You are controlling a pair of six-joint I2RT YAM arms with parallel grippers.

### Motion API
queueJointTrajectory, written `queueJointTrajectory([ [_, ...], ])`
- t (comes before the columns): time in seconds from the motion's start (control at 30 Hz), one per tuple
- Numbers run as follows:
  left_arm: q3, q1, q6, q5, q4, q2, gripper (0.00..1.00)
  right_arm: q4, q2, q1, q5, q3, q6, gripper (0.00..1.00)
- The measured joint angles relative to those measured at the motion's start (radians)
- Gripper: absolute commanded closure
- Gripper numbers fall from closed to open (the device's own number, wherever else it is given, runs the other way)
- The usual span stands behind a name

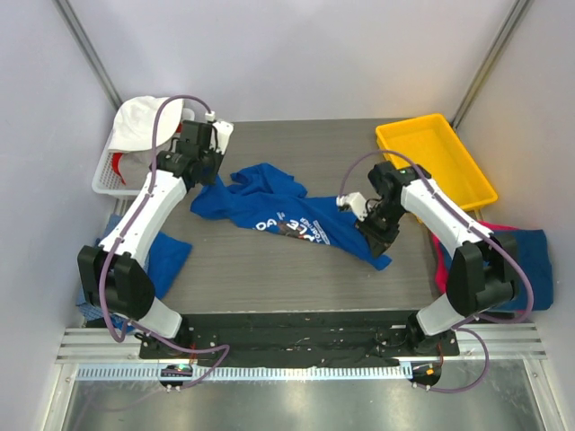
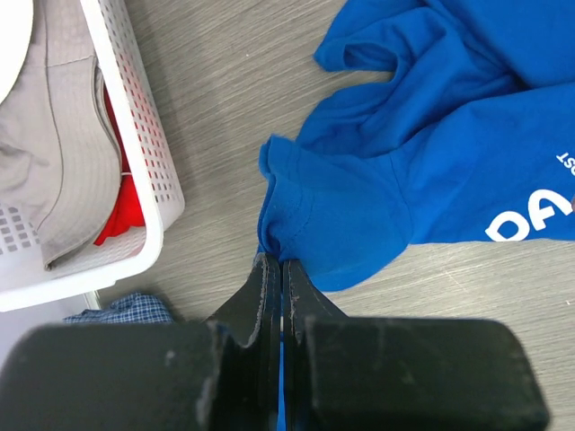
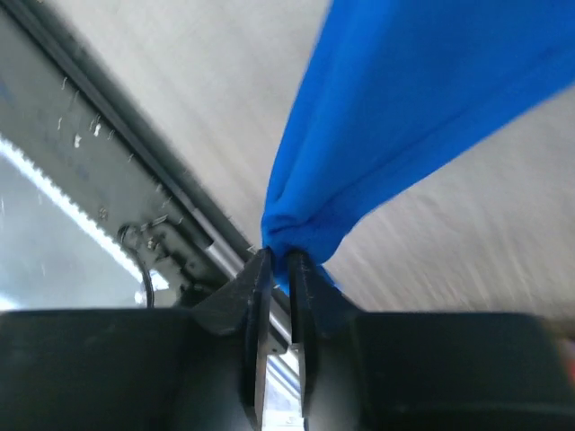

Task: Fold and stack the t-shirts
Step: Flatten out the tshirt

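Observation:
A royal blue t-shirt (image 1: 269, 211) with a round white-and-brown print lies crumpled and stretched across the middle of the table. My left gripper (image 1: 208, 175) is at its far left end, shut on a sleeve hem (image 2: 296, 215); in the left wrist view the jaws (image 2: 281, 262) are pressed together with blue cloth between them. My right gripper (image 1: 374, 237) is at the shirt's near right end. In the right wrist view its jaws (image 3: 278, 256) stand a narrow gap apart, with a bunched blue corner (image 3: 305, 224) pinched at the tips and lifted off the table.
A white mesh basket (image 1: 108, 175) with white, grey and red cloth stands at the far left. A yellow bin (image 1: 436, 157) stands at the far right. A plain blue t-shirt (image 1: 166, 256) hangs off the left edge. Pink cloth (image 1: 440, 260) and blue cloth (image 1: 530, 269) lie right of the table.

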Motion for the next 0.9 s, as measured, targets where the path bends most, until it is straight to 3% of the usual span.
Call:
queueJointTrajectory([
  [0.03,0.000,-0.003,0.000,0.000,0.000,0.000,1.00,-0.007,0.000,0.020,-0.007,-0.022,-0.009,0.72],
  [0.17,0.001,-0.010,0.000,0.000,-0.007,0.002,1.00,-0.019,-0.001,0.065,-0.022,-0.100,-0.020,0.34],
  [0.33,0.004,-0.015,0.001,-0.002,-0.009,0.008,1.00,-0.002,-0.001,0.065,-0.025,-0.141,-0.013,0.37],
  [0.6,0.001,-0.019,0.008,-0.013,-0.007,0.016,1.00,0.208,0.000,0.065,0.123,-0.144,0.116,0.54],
  [0.9,-0.160,-0.019,0.023,-0.047,0.056,0.016,1.00,0.538,0.083,0.057,0.391,-0.045,0.288,0.55],
])
